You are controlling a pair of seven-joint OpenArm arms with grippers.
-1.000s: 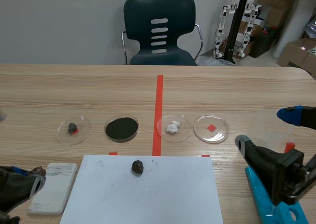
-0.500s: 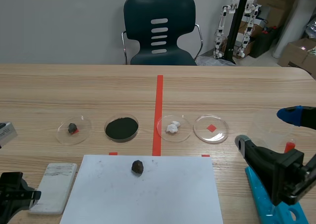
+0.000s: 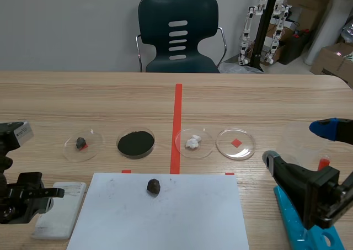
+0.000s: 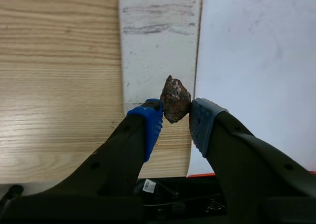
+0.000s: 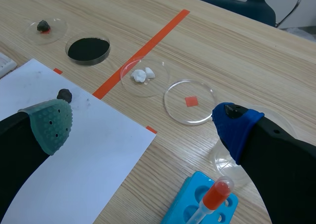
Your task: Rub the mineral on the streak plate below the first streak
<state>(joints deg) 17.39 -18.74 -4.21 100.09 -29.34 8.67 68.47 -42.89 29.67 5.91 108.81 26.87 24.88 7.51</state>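
Observation:
My left gripper (image 4: 175, 116) is shut on a rough brown mineral (image 4: 175, 99), held above the near end of the white streak plate (image 4: 157, 46). A grey streak (image 4: 157, 28) crosses the plate's far end. In the scene view the plate (image 3: 58, 208) lies at the left next to the white paper (image 3: 157, 214), and the left arm (image 3: 19, 197) hangs over its near left side. My right gripper (image 5: 143, 122) is open at the right, over the paper's corner and bare wood, holding nothing.
A small dark rock (image 3: 153, 186) rests on the paper. Behind it stand several dishes: one with a dark stone (image 3: 82, 144), one of black powder (image 3: 135, 143), one with white bits (image 3: 193, 142), one with a red square (image 3: 236, 143). A blue rack with a red-capped tube (image 5: 207, 204) is near right.
The left arm has risen and moved right toward the streak plate, coming further into the scene view. The right arm has not moved.

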